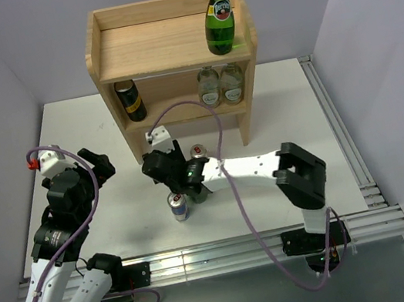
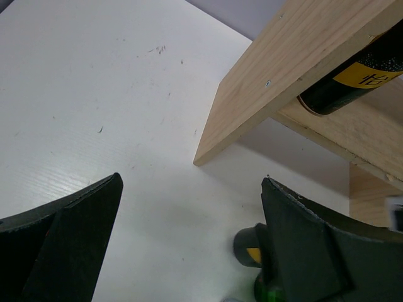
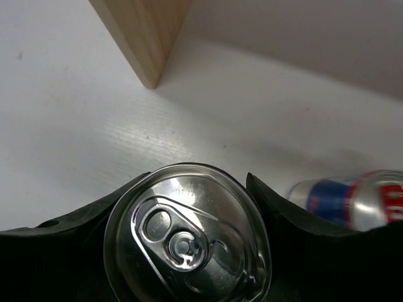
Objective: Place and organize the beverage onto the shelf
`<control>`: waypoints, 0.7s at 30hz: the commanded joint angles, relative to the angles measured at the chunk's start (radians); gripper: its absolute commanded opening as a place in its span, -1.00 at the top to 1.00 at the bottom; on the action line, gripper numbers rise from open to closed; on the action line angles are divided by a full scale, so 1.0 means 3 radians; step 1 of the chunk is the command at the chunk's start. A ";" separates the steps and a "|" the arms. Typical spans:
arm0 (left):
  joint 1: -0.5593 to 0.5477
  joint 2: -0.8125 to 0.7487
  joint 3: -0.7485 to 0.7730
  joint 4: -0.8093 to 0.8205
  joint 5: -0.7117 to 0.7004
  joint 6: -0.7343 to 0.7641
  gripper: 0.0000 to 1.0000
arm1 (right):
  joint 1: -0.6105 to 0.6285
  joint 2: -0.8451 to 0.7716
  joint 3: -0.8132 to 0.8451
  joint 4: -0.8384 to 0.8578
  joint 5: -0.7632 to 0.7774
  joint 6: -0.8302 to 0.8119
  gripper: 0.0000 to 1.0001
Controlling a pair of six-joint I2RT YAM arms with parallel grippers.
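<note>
The wooden shelf (image 1: 152,46) stands at the back of the table. A green bottle (image 1: 219,19) is upright on its top tier at the right. On the lower tier stand a black-and-gold can (image 1: 129,99) at the left and two pale glass bottles (image 1: 220,85) at the right. My right gripper (image 1: 193,188) reaches down in front of the shelf. It is shut on a dark can (image 3: 189,236), whose silver top fills the space between the jaws. Two blue-and-silver cans (image 1: 199,151) (image 1: 178,206) stand beside it. My left gripper (image 1: 103,164) hangs open over bare table, holding nothing.
The shelf's side panel (image 2: 271,82) and its foot (image 3: 145,38) are close ahead of both wrists. A purple cable (image 1: 218,129) loops from the right wrist past the shelf front. An aluminium rail (image 1: 343,149) borders the table's right side.
</note>
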 commanded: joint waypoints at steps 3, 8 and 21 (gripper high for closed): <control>0.0030 -0.0005 0.0032 0.0050 0.0055 0.0055 -0.99 | -0.0009 -0.0757 0.0419 0.0054 0.0505 -0.0469 1.00; 0.0036 -0.0021 0.0032 0.0040 0.0045 0.0055 -0.99 | -0.0055 -0.0834 0.0884 0.0059 0.0700 -0.0954 1.00; 0.0036 -0.0031 0.0032 0.0034 0.0040 0.0050 -0.99 | -0.0504 -0.0389 0.1637 0.0182 0.0608 -0.1288 1.00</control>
